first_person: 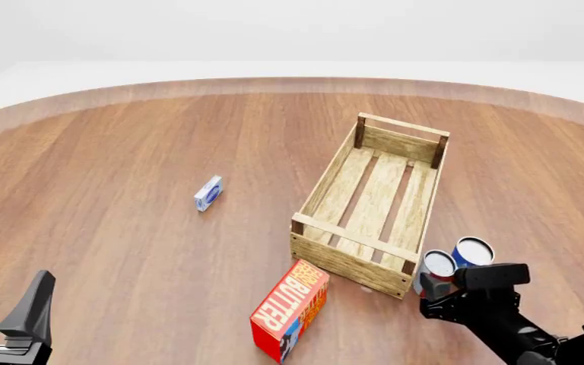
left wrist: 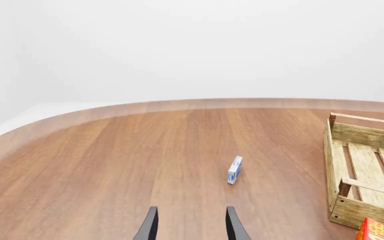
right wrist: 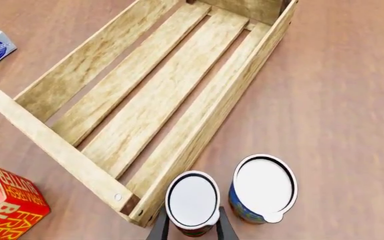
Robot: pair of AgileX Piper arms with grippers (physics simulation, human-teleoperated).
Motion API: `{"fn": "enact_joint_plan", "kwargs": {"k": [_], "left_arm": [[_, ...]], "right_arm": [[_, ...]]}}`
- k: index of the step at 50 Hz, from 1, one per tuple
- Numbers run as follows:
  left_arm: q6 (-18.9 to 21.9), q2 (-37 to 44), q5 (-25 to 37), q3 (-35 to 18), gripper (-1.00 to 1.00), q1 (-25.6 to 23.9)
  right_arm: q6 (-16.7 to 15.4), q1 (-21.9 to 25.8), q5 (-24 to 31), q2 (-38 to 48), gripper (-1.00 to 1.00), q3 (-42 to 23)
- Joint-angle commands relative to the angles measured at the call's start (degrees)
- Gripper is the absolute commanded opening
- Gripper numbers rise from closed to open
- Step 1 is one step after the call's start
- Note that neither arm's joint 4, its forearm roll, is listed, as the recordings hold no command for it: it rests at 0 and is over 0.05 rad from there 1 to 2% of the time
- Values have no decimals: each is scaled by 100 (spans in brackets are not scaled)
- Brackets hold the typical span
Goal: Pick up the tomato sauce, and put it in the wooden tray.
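Straddling the tomato sauce, the right gripper has a finger on either side of the small silver-topped can; whether they are clamped is unclear. The can stands just beside the wooden tray corner, close to a blue can. Next comes a lift over the low slatted wall. The left gripper hangs apart, idle.

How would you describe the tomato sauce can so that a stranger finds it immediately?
Find the wooden tray. Two cans stand just outside its near right corner. The tomato sauce is the smaller one, nearer the tray, between the right gripper's fingers; its neighbour, the blue can, is wider.
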Motion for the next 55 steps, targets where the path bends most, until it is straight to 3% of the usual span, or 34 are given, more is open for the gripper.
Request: {"fn": "enact_joint_plan", "kwargs": {"k": [1, 55], "left_arm": [[0, 0, 0, 0, 100, 0], [0, 0, 0, 0, 100, 0]], "right_arm": [[66, -17, 12, 49, -100, 15], [-183, -122, 1563, -1829, -100, -62]]}}
